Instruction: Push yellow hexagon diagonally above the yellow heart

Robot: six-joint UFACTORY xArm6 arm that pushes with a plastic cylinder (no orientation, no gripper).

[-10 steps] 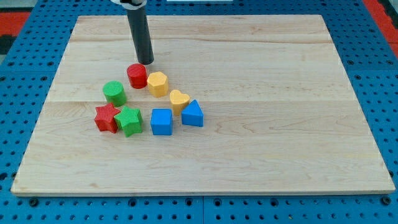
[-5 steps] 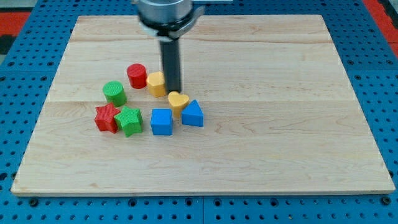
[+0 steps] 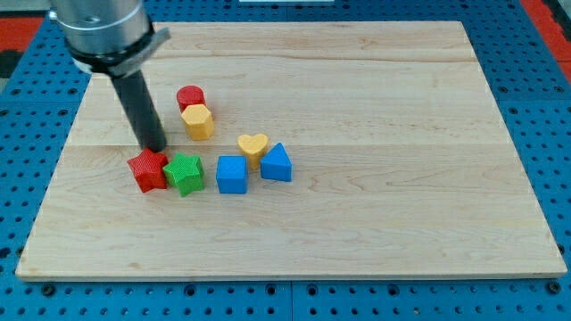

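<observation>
The yellow hexagon (image 3: 197, 121) lies up and to the left of the yellow heart (image 3: 253, 145), with a gap between them. It touches the red cylinder (image 3: 190, 97) just above it. My tip (image 3: 153, 148) is down on the board to the left of the hexagon, right above the red star (image 3: 148, 169). The rod rises to the view's upper left.
A green star (image 3: 184, 172) sits next to the red star. A blue cube (image 3: 232, 174) sits below and left of the heart, and a blue triangular block (image 3: 276, 163) below and right of it. No green cylinder shows; the rod may hide it. The wooden board (image 3: 375, 134) lies on blue pegboard.
My tip swept left from the hexagon's right side to above the red star. The hexagon slid left, away from the heart. The red cylinder shifted up. The green cylinder no longer shows.
</observation>
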